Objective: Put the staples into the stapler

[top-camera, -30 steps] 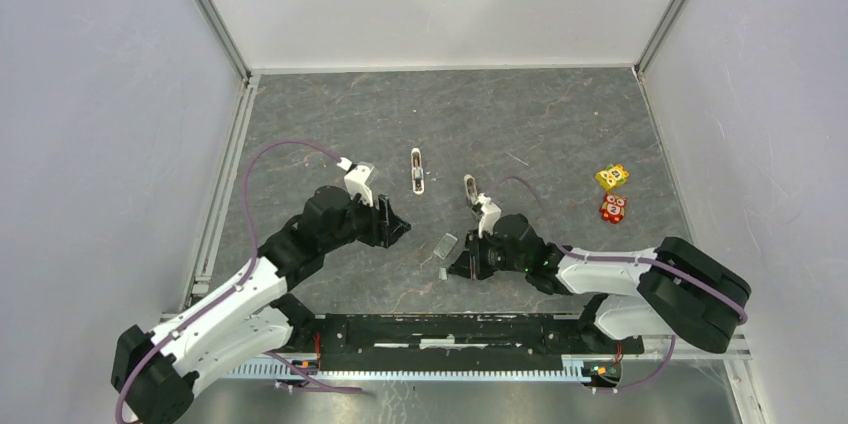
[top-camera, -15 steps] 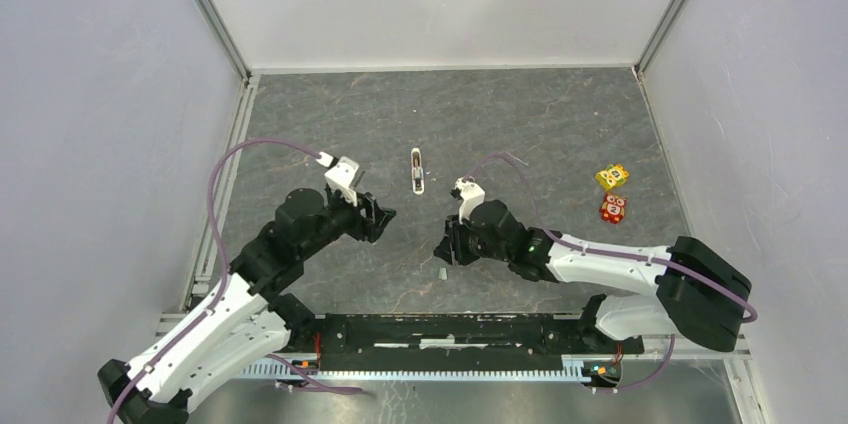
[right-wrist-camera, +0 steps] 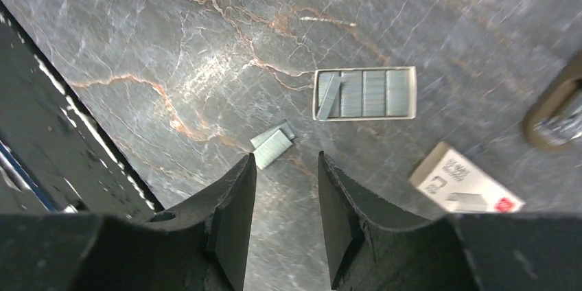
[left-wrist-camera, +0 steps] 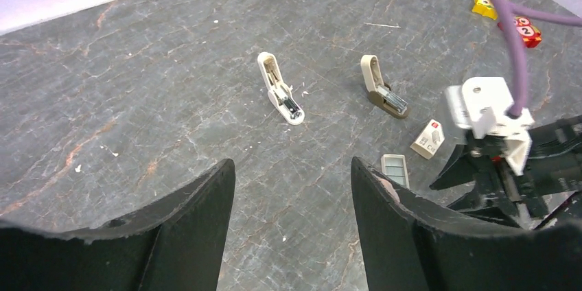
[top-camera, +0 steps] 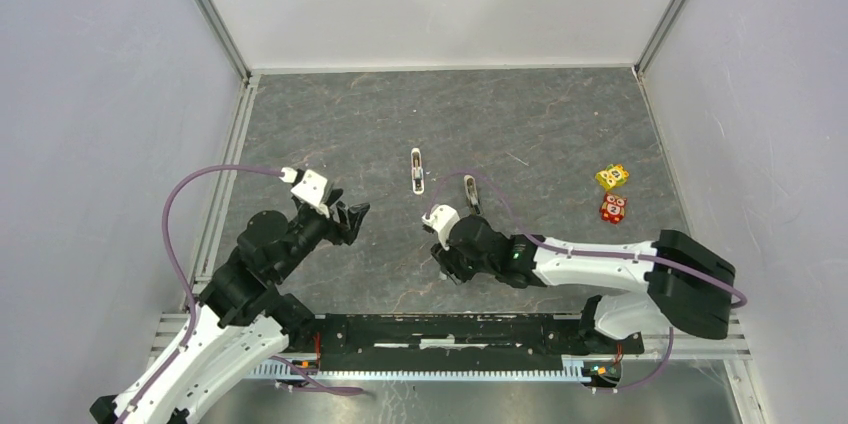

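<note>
Now, I log: L pincer [left-wrist-camera: 292, 174] spread, empty; R pincer [right-wrist-camera: 285, 165] slightly apart, pinching nothing, tips just beside short grey metal staple strip [right-wrist-camera: 273, 148] lying on grey stone-pattern desk [right-wrist-camera: 171, 44].

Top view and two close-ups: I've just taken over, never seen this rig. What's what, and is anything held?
Two robot arms sit at the near edge of a table, left arm and right arm; each ends in two fingers. The top view looks down from behind. Each close-up comes from a wrist camera; the dark shapes at its bottom are the left fingers or right fingers. Lying there: a white stapler and a tan stapler, both open, a box, a tray of staples, a loose strip near the right fingers, a yellow cube, a red cube. Both pairs are open, holding nothing.
</note>
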